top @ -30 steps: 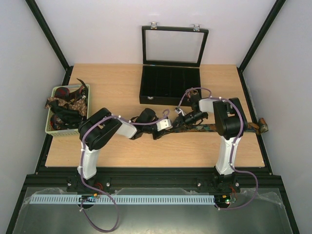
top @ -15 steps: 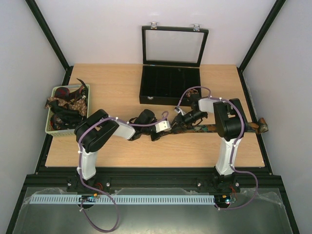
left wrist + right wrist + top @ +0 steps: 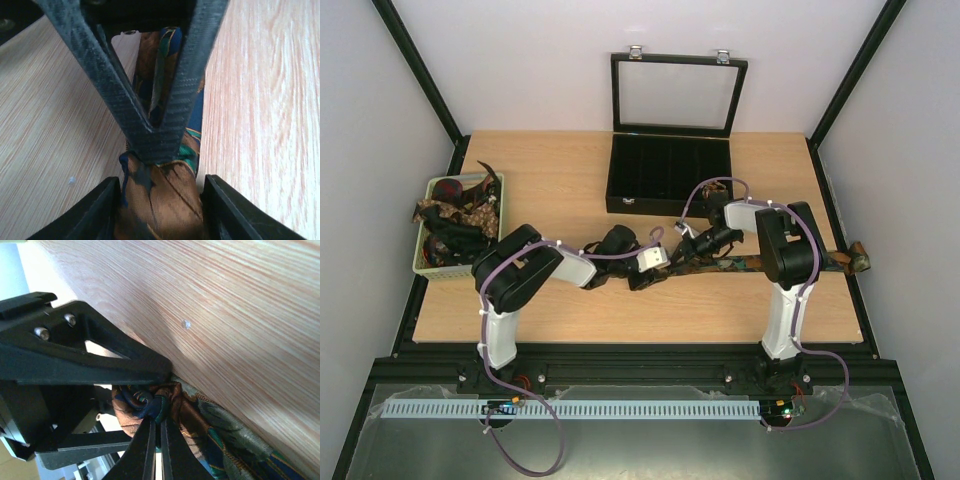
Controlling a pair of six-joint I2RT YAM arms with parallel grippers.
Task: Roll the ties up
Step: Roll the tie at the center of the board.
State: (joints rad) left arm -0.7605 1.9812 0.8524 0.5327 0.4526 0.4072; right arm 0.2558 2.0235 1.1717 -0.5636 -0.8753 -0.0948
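Note:
One patterned tie (image 3: pixel 770 263) lies across the table's right half, its wide end (image 3: pixel 860 260) at the right edge. Its left end is wound into a small brown, blue and green roll (image 3: pixel 165 205). My left gripper (image 3: pixel 161 182) has a finger on each side of that roll, with fabric filling the gap between them. My right gripper (image 3: pixel 160 420) meets it from the opposite side, its thin fingers (image 3: pixel 125 100) pinched shut on a fold at the roll's core (image 3: pixel 150 405). In the top view both grippers, left (image 3: pixel 667 266) and right (image 3: pixel 682 250), meet mid-table.
A pale green basket (image 3: pixel 430 268) at the left edge holds more ties (image 3: pixel 455 215). A black compartmented box (image 3: pixel 670 175) stands at the back centre with its glass lid (image 3: pixel 672 95) raised. Bare wood lies in front of the tie.
Both grippers have shifted slightly left with the rolled end. The left arm's elbow has drawn back a little. The tie's long part has not moved.

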